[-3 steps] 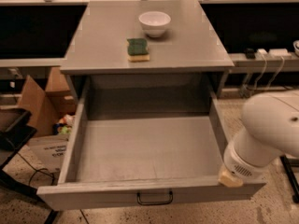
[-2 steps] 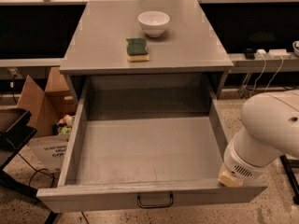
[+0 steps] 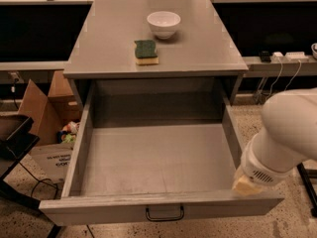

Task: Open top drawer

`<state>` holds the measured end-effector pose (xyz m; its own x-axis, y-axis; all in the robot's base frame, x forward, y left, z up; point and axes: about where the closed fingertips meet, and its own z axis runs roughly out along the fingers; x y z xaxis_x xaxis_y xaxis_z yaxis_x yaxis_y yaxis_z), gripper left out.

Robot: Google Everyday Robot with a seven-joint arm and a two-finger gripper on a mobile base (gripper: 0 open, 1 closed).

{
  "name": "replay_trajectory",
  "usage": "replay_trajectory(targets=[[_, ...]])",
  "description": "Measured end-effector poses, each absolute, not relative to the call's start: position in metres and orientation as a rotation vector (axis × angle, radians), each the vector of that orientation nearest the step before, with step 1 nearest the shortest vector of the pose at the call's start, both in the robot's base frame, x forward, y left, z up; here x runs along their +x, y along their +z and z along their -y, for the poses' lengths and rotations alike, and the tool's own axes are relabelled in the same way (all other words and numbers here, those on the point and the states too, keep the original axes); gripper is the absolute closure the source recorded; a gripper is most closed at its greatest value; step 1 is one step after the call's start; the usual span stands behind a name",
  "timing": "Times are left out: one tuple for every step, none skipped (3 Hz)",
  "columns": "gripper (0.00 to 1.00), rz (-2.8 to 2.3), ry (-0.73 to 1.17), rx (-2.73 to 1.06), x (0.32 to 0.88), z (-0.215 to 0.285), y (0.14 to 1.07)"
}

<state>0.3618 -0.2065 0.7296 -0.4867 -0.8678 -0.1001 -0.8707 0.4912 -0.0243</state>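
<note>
The top drawer (image 3: 158, 155) is a wide grey metal drawer, pulled far out of the cabinet, and its deep plain tray is bare. Its front panel (image 3: 99, 213) runs along the bottom of the view with a small dark loop handle (image 3: 164, 213) at centre. My white arm (image 3: 285, 133) comes in from the right. Its end, where my gripper (image 3: 246, 185) sits, rests at the drawer's front right corner, just above the front panel. The arm hides most of the gripper.
A white bowl (image 3: 163, 24) and a green-and-yellow sponge (image 3: 146, 52) lie on the grey cabinet top (image 3: 198, 53). A cardboard box (image 3: 44, 118) and a dark stand (image 3: 15, 138) are on the floor at left. Cables and power strips (image 3: 287, 58) are at right.
The drawer front has slid slightly further toward the camera. The arm stays at the front right corner.
</note>
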Motion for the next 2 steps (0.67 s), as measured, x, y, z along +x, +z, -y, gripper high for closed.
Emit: replay_trajectory(targets=[[0.04,-2.55,-0.133,-1.525,0.362,0.218,0.808],[0.0,-2.526,-0.167,-1.517,0.363,0.216,0.826]])
